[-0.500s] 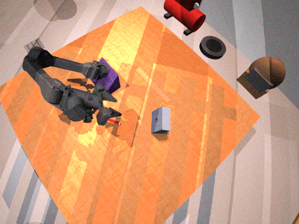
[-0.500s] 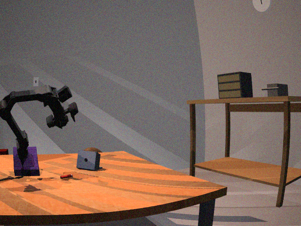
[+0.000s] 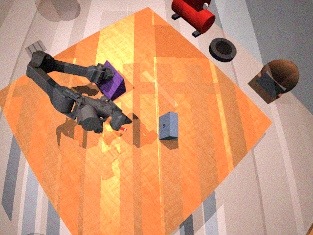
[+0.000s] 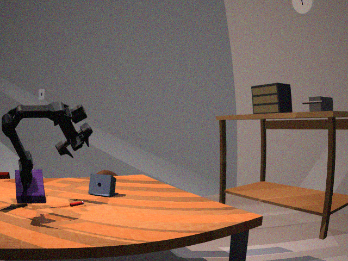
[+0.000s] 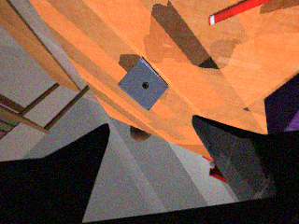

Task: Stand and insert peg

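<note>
The red peg [image 3: 122,128] [image 4: 75,204] [image 5: 239,9] lies on its side on the table, partly hidden by the arm in the top view. Its white band [image 5: 212,20] is at the end nearer the block. The blue-grey block [image 3: 172,124] [image 4: 106,191] [image 5: 144,99] stands on the table with one dark round hole [image 3: 163,125] [image 4: 99,184] [image 5: 145,85] in its sloped face. My gripper [image 4: 80,151] [image 5: 150,122] is wide open and empty, high above the table and tilted forward. The peg is well below it, at the top right of the wrist view.
A purple sloped block [image 3: 115,84] [image 4: 39,186] [image 5: 284,108] stands on the table near the arm, on the other side of the peg from the front edge. Beyond the table are a red cylinder [image 3: 193,16], a dark ring [image 3: 212,53] and a brown rounded object [image 3: 286,73].
</note>
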Robot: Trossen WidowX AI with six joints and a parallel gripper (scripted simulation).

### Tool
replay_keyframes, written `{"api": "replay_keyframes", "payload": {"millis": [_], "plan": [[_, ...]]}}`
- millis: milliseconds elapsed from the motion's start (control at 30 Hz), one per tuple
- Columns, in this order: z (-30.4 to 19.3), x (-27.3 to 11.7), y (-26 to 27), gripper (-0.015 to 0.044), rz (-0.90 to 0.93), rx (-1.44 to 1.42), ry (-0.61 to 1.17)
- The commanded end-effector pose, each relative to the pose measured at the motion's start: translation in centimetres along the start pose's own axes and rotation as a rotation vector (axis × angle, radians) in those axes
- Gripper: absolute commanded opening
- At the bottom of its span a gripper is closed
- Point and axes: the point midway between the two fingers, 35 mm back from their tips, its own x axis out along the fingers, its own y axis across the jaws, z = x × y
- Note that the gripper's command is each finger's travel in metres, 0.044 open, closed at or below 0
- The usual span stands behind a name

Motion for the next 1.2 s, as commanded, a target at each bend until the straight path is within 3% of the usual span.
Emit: {"api": "replay_keyframes", "payload": {"millis": [0,1167], "plan": [[0.4,0.8,-0.4,0.044,-0.033,-0.092,-0.027],[4.6,6.9,-4.9,0.044,-0.497,-1.107,-0.078]]}}
